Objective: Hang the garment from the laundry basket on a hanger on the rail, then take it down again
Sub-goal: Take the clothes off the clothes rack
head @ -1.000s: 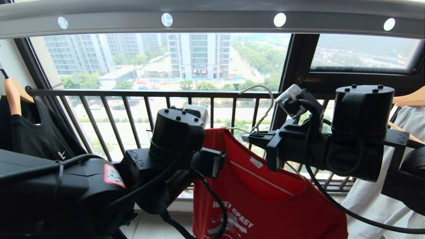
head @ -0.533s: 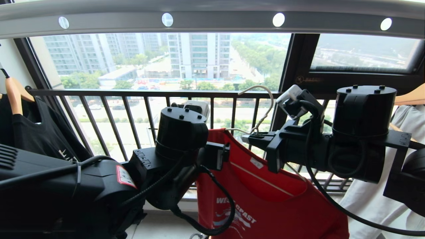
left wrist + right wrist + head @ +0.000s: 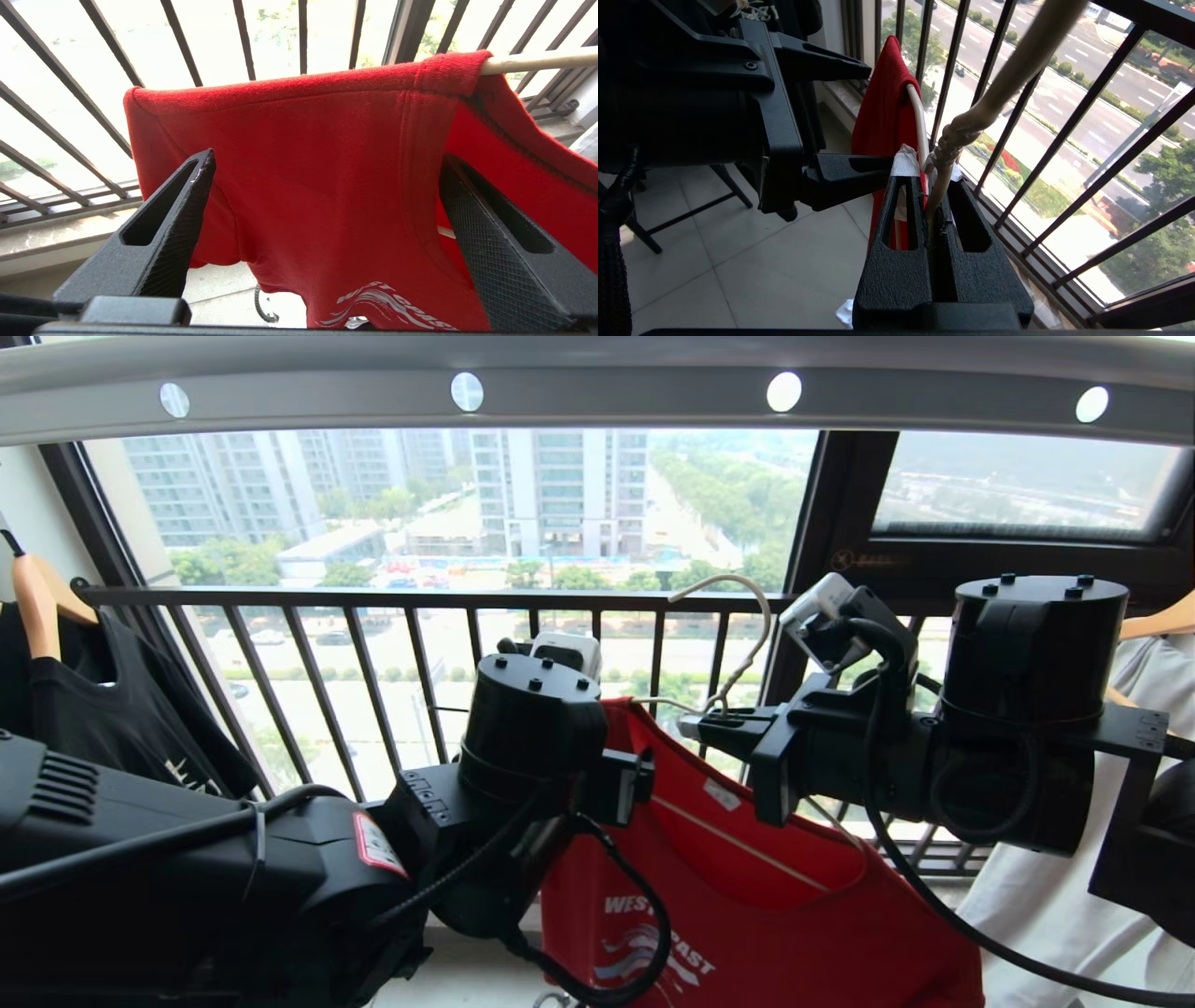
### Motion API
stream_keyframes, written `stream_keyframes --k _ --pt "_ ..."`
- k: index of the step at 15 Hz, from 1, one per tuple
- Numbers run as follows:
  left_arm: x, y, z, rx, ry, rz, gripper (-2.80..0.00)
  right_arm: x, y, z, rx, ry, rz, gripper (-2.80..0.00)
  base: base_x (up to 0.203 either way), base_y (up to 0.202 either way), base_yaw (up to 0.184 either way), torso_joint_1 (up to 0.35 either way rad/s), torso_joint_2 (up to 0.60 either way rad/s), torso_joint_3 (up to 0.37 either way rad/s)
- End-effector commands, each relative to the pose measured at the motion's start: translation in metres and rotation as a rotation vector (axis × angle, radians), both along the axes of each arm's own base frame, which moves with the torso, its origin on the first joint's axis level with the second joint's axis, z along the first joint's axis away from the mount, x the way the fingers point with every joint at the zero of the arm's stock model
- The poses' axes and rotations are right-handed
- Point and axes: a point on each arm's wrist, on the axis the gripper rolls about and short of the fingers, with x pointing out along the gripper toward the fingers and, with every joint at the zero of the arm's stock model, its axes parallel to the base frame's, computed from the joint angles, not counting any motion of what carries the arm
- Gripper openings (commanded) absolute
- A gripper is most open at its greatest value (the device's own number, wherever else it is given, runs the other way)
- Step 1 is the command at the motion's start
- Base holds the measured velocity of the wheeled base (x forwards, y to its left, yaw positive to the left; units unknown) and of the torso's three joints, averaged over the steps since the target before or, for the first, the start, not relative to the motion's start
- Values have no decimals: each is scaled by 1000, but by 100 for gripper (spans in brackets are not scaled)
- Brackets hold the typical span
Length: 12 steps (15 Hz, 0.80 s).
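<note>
Head view faces the window; both wrist views sit close, sharing the garment [image 3: 327,186].

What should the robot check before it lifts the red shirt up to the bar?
1. Right gripper shut on the hanger at its neck: ok.
2. Left gripper open and off the red shirt, its fingers on either side of the cloth: ok.
3. One shoulder of the shirt draped over a hanger arm: ok. The other shoulder: cannot tell, the right arm hides it.
4. Hook pointing up: ok.
5. Hook on the rail: not ok, it sits well below it.
6. Free stretch of rail between the black T-shirt and the pale garment: ok.
</note>
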Motion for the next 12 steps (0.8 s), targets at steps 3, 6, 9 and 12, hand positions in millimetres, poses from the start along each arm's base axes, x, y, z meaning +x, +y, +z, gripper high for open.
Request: stream_keyframes --k 3,6,9,12 --pt "4 5 4 47 -40 95 0 1 0 1 3 -4 -3 -280 0 0 0 0 0 0" --pt "4 6 5 74 -53 126 0 4 -2 1 2 -7 -26 -280 0 0 0 0 0 0" --pt "9 5 -1 112 -53 164 0 4 -4 3 7 -14 -32 -280 0 0 0 0 0 0" --pt "16 7 0 106 -55 186 0 2 -5 5 9 -19 -33 -280 0 0 0 0 0 0"
